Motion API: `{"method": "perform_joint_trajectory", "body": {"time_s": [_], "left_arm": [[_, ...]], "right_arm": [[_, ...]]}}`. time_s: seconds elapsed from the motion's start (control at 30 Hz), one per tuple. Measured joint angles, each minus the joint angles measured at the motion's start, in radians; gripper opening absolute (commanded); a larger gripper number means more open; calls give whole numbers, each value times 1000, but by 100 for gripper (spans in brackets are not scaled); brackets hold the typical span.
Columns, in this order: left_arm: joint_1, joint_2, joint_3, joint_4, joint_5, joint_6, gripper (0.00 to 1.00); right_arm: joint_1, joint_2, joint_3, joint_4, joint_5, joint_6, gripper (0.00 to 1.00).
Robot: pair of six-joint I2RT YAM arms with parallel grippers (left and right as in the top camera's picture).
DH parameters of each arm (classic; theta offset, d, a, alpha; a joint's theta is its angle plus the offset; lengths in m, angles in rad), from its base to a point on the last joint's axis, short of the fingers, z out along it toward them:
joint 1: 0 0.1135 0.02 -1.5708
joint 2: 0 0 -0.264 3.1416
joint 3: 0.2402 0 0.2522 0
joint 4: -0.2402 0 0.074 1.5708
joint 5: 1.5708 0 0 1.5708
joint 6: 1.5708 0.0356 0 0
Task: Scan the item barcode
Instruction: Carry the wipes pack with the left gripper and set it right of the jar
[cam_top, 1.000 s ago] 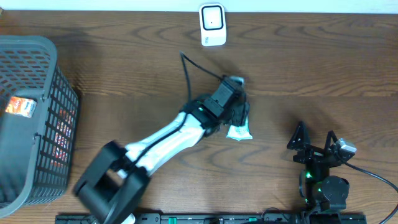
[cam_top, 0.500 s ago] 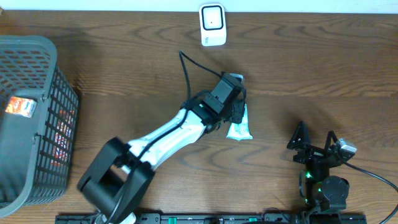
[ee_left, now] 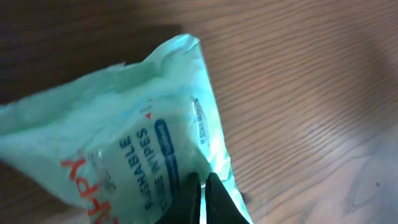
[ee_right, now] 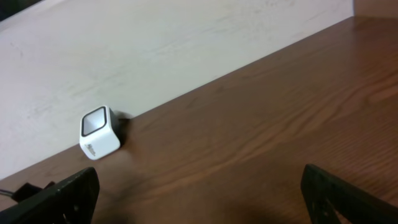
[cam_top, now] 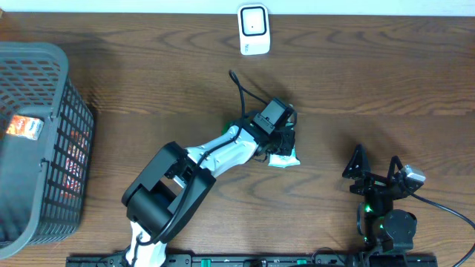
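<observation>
A grey plastic mesh basket stands far left. A white cube scanner sits at the far edge of the brown wooden table. Mid-table lies the pale green soft pack of flushable wipes, with the left gripper pinched shut on its thin edge. The pack is probably light, floppy and slick, so a seam hold may slip and a deeper bite looks safer. The right gripper rests wide open and empty.

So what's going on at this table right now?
The left claw is shut on the edge of a green pack of flushable wipes in the middle of the table. The white barcode scanner stands at the far edge, well apart from the pack, so the scan is not yet done. The right claw rests open near the front, holding nothing.
</observation>
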Motion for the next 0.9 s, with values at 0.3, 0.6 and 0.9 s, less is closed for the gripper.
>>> {"method": "perform_joint_trajectory", "body": {"time_s": [0.3,0.6,0.9], "left_arm": [[62,-223,0,-108,-82,28,7],[58,-249,27,-119,-143,31,7],[-3,-8,53,-117,-172,42,7]], "right_arm": [[0,0,0,0,0,0,99],[0,0,0,0,0,0,99],[0,0,0,0,0,0,99]]}}
